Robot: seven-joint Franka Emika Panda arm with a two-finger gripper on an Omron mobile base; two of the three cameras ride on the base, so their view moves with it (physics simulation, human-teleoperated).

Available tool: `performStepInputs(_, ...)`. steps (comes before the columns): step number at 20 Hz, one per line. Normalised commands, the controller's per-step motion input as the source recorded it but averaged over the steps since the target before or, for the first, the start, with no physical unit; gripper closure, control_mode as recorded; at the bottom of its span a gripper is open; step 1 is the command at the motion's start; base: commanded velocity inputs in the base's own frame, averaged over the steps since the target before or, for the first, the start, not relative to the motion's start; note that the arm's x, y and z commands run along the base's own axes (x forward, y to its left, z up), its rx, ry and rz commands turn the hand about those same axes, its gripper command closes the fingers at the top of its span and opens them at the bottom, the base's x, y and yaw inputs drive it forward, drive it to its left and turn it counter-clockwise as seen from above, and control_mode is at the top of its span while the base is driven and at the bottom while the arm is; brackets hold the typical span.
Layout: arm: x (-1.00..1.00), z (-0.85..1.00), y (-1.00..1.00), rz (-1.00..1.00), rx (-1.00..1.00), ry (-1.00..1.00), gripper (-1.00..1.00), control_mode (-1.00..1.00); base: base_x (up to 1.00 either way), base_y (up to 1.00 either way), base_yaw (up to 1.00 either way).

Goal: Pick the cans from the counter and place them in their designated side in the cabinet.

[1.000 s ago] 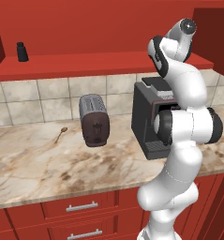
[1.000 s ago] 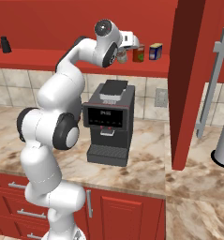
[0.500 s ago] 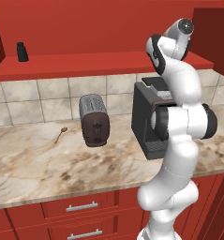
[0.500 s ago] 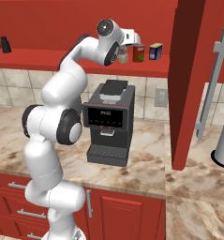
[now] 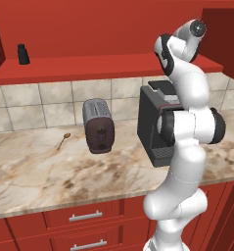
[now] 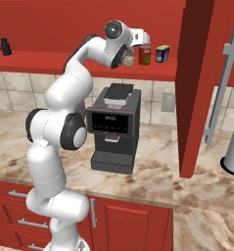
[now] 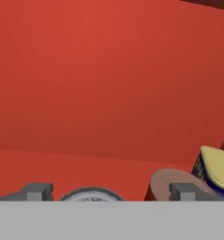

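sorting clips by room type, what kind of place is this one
A home-style kitchen, rendered rather than real. The signs: a toaster and a black coffee machine on a marble counter over red drawers, a tiled backsplash, and cans on a red shelf.

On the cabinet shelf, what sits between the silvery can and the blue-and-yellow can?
The dark red can stands between the silvery can and blue-and-yellow can, in the right base view.

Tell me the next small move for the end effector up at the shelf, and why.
Probably back straight away. The end effector is open, with the silvery can standing on the red shelf beside the dark red can, so both look placed.
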Motion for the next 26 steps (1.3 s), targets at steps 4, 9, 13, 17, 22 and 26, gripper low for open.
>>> performStepInputs(4,-0.24,0.03,-0.01,0.01,0.0,-0.13,-1.0,-1.0,0.0,0.0,0.0)
performStepInputs(9,-0.57,0.0,0.17,0.03,-0.01,-0.16,-1.0,-1.0,0.0,0.0,0.0)
performStepInputs(13,-0.73,-0.04,0.24,0.03,-0.02,-0.15,-1.0,-1.0,0.0,0.0,0.0)
performStepInputs(17,-0.85,-0.04,0.24,0.03,-0.02,-0.12,-1.0,-1.0,0.0,0.0,0.0)
performStepInputs(22,-0.92,-0.06,0.26,0.03,-0.05,-0.04,-1.0,-1.0,0.0,0.0,0.0)
performStepInputs(26,-0.91,-0.04,0.21,0.05,-0.06,0.0,-1.0,-1.0,0.0,0.0,0.0)
